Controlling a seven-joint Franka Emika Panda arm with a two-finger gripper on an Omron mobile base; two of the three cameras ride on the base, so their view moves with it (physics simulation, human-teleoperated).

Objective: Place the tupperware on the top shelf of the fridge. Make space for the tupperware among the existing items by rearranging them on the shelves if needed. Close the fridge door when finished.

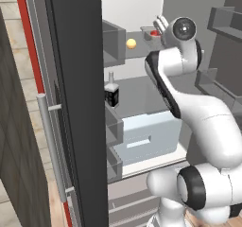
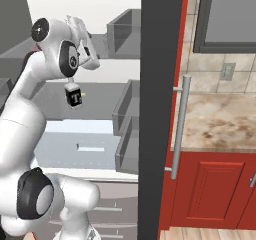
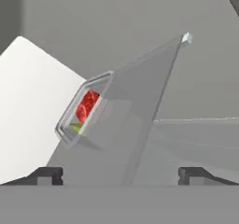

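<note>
1 tupperware (image 3: 84, 110) counted, seen in the hand view at left centre of the frame: a small clear tub with a pale rim, red and green food inside. In the left base view it sits at upper centre-right, on the top shelf (image 1: 137, 48) of the fridge (image 1: 75, 103), just beside the gripper (image 1: 159, 24).

Gripper fingers (image 3: 46, 175) stand wide apart at the bottom corners of the hand view. Nothing lies between them; the tub is ahead of the tips, not touching.

Handling, judged: tub looks light and rigid, thin-walled, smooth and likely slippery. Best hold would be across the 2 short walls just under the rim, with modest squeeze. Contents look loose, so keep it level.

Counts:
- 1 orange-yellow ball (image 1: 131, 43), upper centre of the left base view, on the same shelf, apart from the tub.
- 1 pale bottle (image 1: 112, 95) with a black label, centre of that frame, on the shelf below.
- 1 pale drawer (image 1: 146, 136) lower down.
- 2 bar handles seen, 1 per base view: left (image 1: 49, 145), right (image 2: 180, 129).
- Red fruit: none made out.

Both doors are open. Judged: placement looks done, closing remains.
</note>
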